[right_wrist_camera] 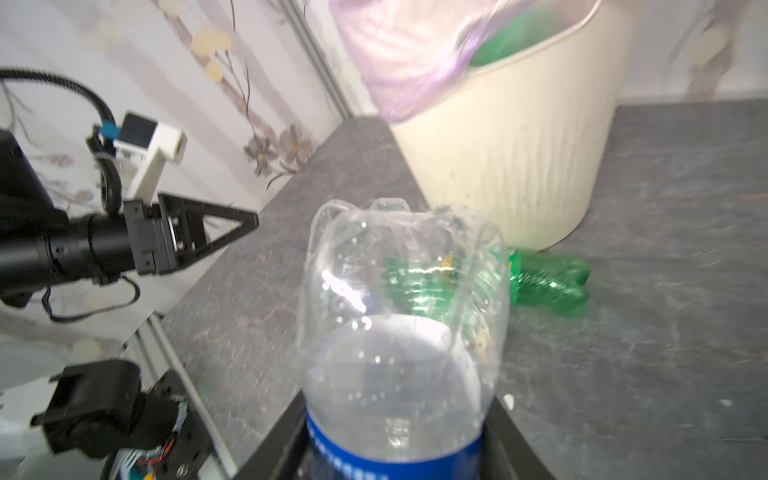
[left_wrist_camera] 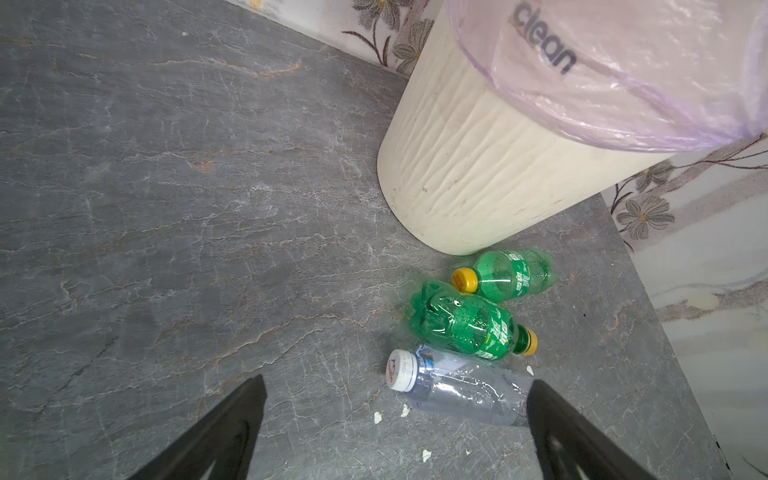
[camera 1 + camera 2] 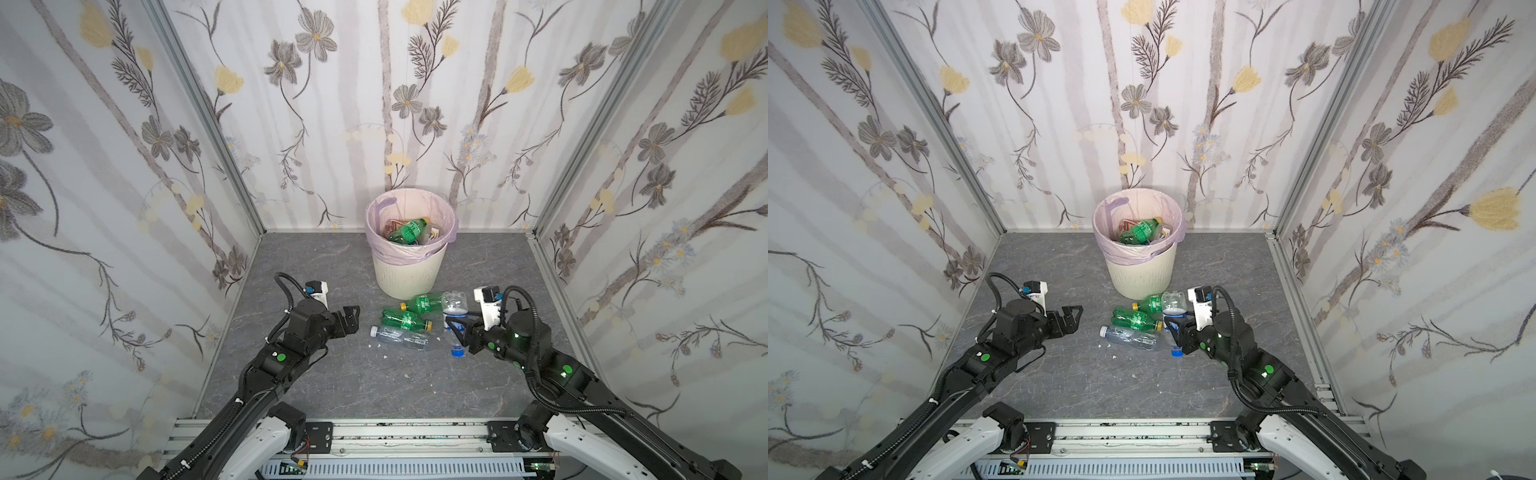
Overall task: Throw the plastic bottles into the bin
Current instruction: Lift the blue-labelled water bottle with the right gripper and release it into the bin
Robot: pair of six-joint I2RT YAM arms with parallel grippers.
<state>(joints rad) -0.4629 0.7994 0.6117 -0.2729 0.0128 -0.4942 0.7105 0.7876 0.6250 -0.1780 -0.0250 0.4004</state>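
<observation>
The right claw (image 3: 459, 329), just right of centre in both top views, was clamped on a crumpled clear plastic bottle with a blue label (image 1: 399, 332). Its jaws pressed the label band. The bottle's blue cap (image 3: 458, 352) pointed toward the lower edge of the frame and its lobed base toward the bin. Whether it was lifted off the grey stone-patterned floor (image 3: 332, 374) could not be told.

Just left of it lay two green plastic bottles with yellow caps (image 3: 422, 302) (image 3: 401, 319), side by side. Below them lay a flattened clear plastic bottle with a white cap (image 3: 401, 337).

Above this cluster, at centre frame, stood the round cream-white ribbed plastic bin (image 3: 409, 274), lined with a thin pale pink bag (image 3: 451, 224). A third green bottle (image 3: 409, 230) rested on top inside it.

Left of centre, the left claw (image 3: 351, 318) hung with its jaws spread wide, holding nothing and well apart from the bottles.
</observation>
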